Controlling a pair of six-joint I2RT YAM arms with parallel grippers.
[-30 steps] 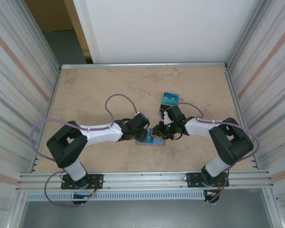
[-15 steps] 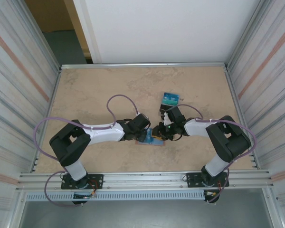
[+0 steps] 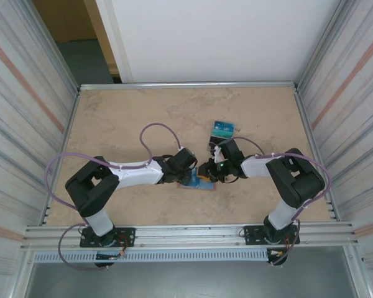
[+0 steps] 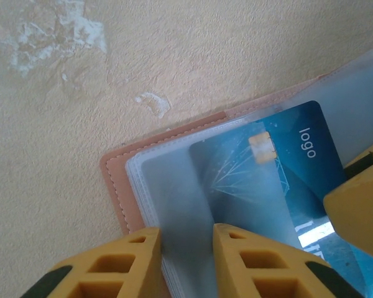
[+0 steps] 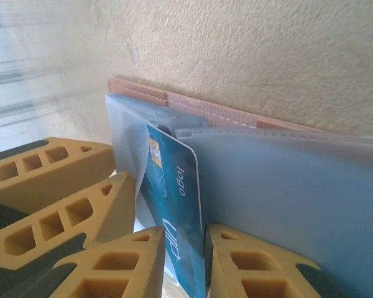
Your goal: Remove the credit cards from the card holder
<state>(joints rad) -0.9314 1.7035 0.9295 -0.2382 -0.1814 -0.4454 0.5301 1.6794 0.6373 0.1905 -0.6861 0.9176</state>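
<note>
Straddling a tilted credit card [image 5: 174, 186] edgewise, the right gripper [image 5: 183, 239] meets the left gripper [image 4: 185, 234] over the open card holder [image 4: 115, 180]. Left jaws narrowly straddle a clear sleeve [image 4: 168, 186], contact indeterminate. Beyond lies a small pile of credit cards.

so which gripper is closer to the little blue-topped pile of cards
Right. The right gripper is around a credit card just near-side of the pile; the left gripper sits further left.
</note>
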